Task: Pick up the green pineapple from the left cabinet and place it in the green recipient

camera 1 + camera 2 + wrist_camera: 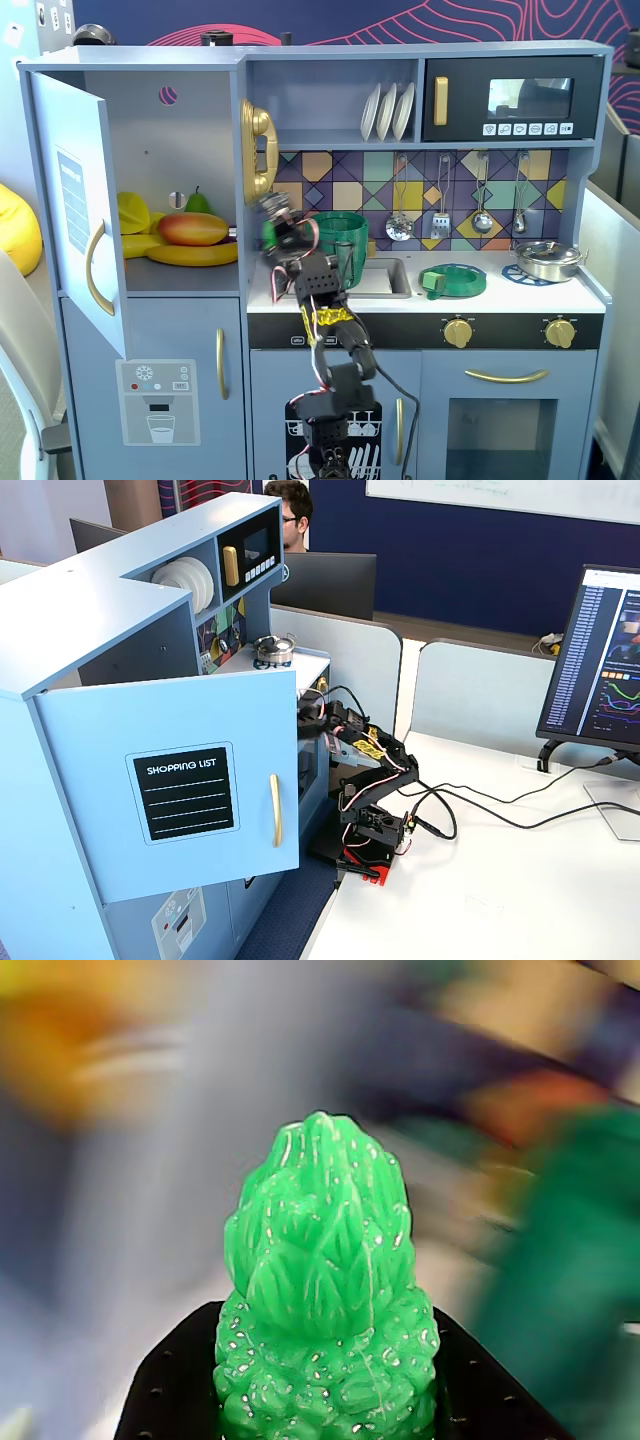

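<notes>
The gripper [272, 232] has its jaws pinched on the pineapple [325, 1300], gripping the bumpy body low so the leaf crown stands clear above the fingertips; the wrist view shows the fruit sharp between the two black jaws while everything behind is smeared, which suggests the arm is swinging. In a fixed view the jaws sit outside the cabinet [150, 180], just past its right wall and beside the gold phone [258, 150], with the bucket [340, 240] close behind and to the right of them. The cabinet door [80, 210] hangs wide open, leaving the path out of the shelf free; the mango [192, 228] and the other fruit lie well to the left of the jaws. The carry seems well along: what remains, I judge, is bringing the jaws over the bucket's rim and letting go, the rim being the likely snag.
</notes>
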Action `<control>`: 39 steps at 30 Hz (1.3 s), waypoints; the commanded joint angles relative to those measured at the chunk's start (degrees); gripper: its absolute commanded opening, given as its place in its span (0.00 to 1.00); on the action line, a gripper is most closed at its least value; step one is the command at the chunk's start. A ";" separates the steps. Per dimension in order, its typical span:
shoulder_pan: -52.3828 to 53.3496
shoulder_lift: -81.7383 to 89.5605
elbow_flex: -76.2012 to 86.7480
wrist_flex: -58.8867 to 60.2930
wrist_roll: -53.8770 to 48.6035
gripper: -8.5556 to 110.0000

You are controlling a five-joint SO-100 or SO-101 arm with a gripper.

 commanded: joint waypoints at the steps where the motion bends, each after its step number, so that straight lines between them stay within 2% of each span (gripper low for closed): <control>1: 10.37 -10.20 -9.67 -10.37 4.66 0.07; 9: 14.59 -34.28 -36.39 -11.34 7.82 0.07; 13: 14.77 -45.00 -48.34 -10.28 8.09 0.10; 14: 14.85 -47.20 -50.71 -10.28 8.70 0.15; 17: 15.38 -51.59 -55.99 -10.28 14.33 0.40; 20: 15.03 -52.03 -55.81 -12.13 16.61 0.51; 22: 14.85 -51.59 -54.76 -13.18 17.05 0.55; 27: 15.12 -43.24 -43.77 -15.21 16.17 0.55; 33: 13.80 -12.22 -8.53 -14.24 15.56 0.54; 39: 14.15 17.75 22.32 -3.16 13.80 0.53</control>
